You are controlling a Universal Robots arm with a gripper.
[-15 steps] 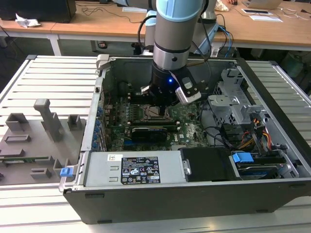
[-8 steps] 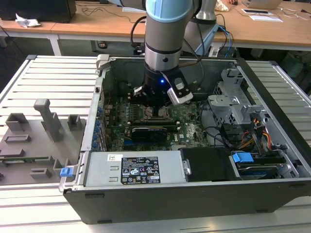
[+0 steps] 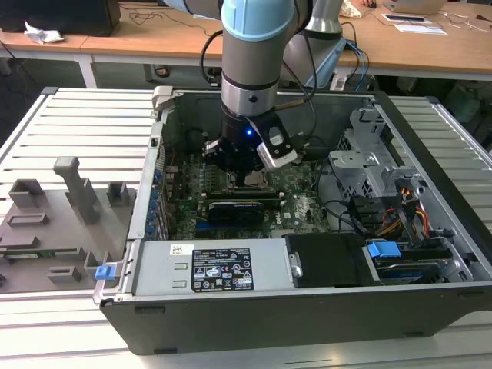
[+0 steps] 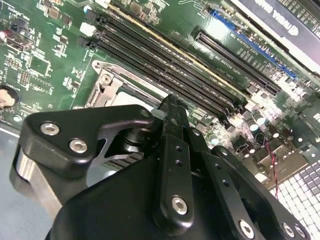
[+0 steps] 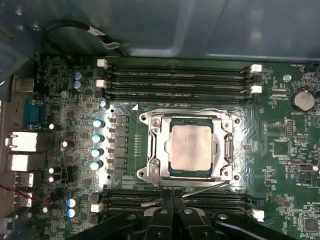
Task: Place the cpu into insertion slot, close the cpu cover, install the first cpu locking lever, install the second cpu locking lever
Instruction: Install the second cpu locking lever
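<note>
Silver and shiny, the cpu point(image 5: 191, 148) already sits flat in the insertion slot point(image 5: 155, 150) on the green motherboard point(image 5: 285, 150). The cpu cover point(image 5: 227, 145) lies down around it like a picture frame, so the chip shows through its big window.

In the first wrist view the tool point(image 5: 173, 196) hangs just past one edge of the slot, on the side where the long black memory slots point(image 5: 210, 200) run. Its two black fingers are pressed together into one thin tip, and nothing is held between them. A thin shiny locking lever point(image 5: 202, 189) sticks out along that same edge, slanting up a little, and the tip is right beside its free end. I cannot tell if they touch.

In the exterior view the arm point(image 3: 257, 46) reaches straight down into the open computer case point(image 3: 430, 123), which rests on the slatted table point(image 3: 84, 131).
</note>
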